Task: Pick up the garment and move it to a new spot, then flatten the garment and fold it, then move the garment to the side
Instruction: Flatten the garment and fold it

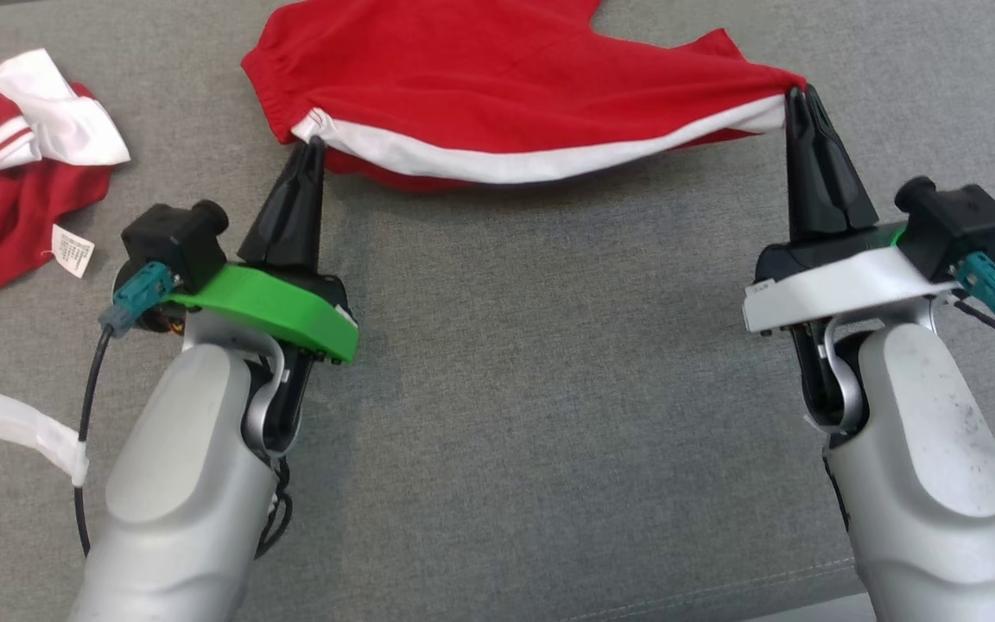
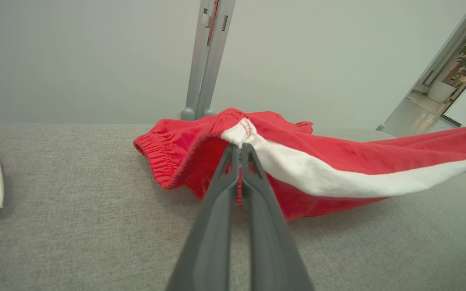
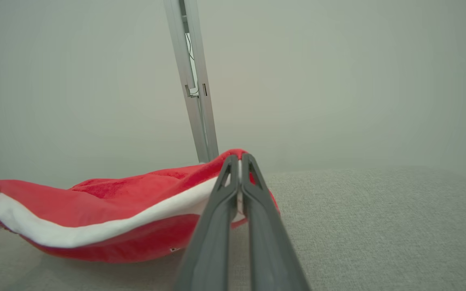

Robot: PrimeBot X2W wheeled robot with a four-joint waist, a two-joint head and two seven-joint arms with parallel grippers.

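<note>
One garment (image 1: 497, 69) pinched by left gripper (image 1: 314, 143) and right gripper (image 1: 797, 93)

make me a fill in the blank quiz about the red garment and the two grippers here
1. The left gripper and the right gripper are both ____ on the red fabric garment with a white stripe.
2. The stripe stretches between them above the ____ woven fabric surface.
3. A crumpled red and white garment lies on the robot's ____ side.
Missing words: shut; grey; left.
</note>
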